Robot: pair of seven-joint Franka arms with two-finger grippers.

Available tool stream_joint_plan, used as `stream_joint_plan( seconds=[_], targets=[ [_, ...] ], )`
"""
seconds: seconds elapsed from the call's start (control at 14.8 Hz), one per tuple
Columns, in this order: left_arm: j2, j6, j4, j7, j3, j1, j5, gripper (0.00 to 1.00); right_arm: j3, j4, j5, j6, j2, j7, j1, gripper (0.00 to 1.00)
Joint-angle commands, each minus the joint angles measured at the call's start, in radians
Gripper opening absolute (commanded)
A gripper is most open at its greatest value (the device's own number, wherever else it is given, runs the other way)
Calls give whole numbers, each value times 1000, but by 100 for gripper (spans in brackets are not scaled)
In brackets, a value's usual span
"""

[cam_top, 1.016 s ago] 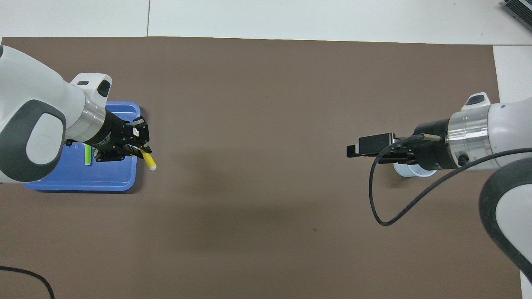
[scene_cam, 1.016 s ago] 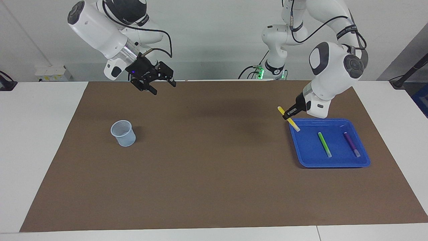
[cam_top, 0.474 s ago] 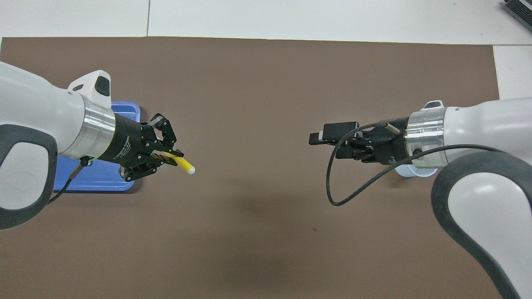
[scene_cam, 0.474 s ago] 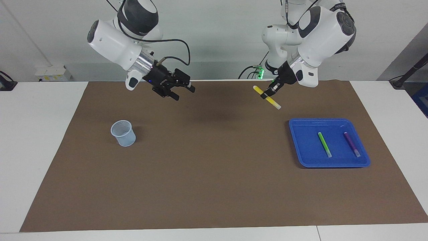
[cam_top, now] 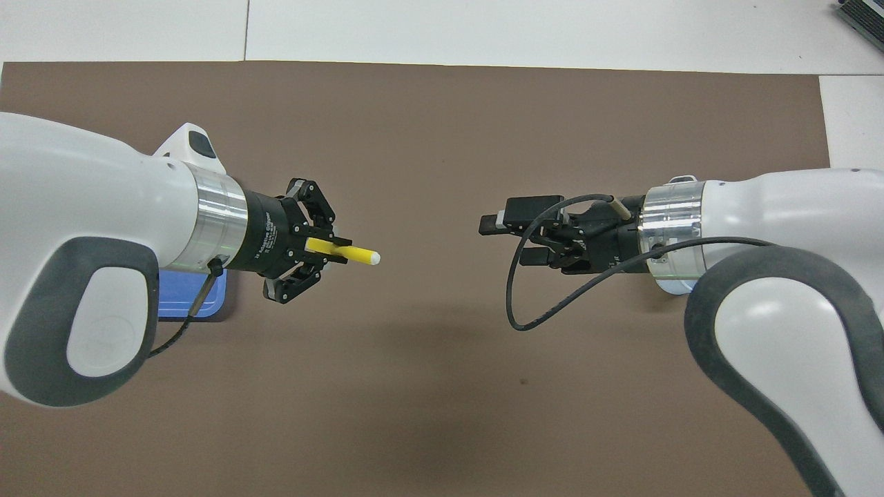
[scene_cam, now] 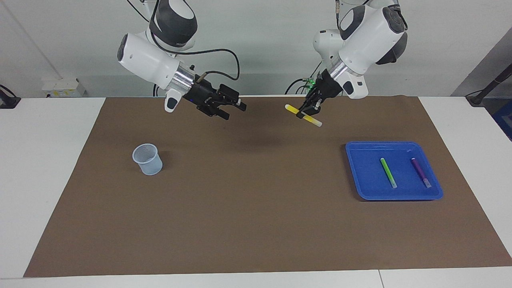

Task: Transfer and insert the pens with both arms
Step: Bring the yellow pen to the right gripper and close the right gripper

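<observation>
Overhead, the left tool [scene_cam: 307, 113] is hanging above the brown mat [scene_cam: 256, 224], clenched around the middle of the yellow pen [scene_cam: 303, 115], which is lying roughly level in the air with its pale tip [cam_top: 373, 257] pointing toward the right tool [cam_top: 498, 240]. That right tool is hovering over the mat too, its fingers spread apart and gripping nothing, facing the pen across a gap. The green pen [scene_cam: 388, 172] and the purple pen [scene_cam: 421, 172] are lying side by side, apart from each other, in the blue tray [scene_cam: 362, 188] toward the left arm's end of the tabletop [scene_cam: 48, 168]. A pale mesh cup [scene_cam: 147, 159] is standing upright on the mat toward the right arm's end, well apart from the tray.
</observation>
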Motion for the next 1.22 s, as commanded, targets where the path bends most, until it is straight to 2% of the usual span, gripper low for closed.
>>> stream_joint_plan(
  seconds=[0.0, 0.27, 0.61, 0.88, 1.15],
  targets=[
    [-17, 108, -47, -149, 11, -47, -8, 0, -1, 6, 25, 20, 8, 8, 40, 95],
    [-15, 143, -49, -260, 11, -107, -2, 0, -1, 13, 19, 20, 8, 0, 87, 92],
    [-27, 160, -76, -275, 11, -153, -1, 0, -1, 15, 16, 22, 8, 0, 100, 87],
    [-30, 160, -80, -275, 10, -158, -1, 0, -1, 15, 16, 22, 8, 0, 101, 70],
    [-30, 163, -80, -282, 10, -173, -2, 0, 1, 13, 16, 46, 9, 2, 104, 70]
  ],
)
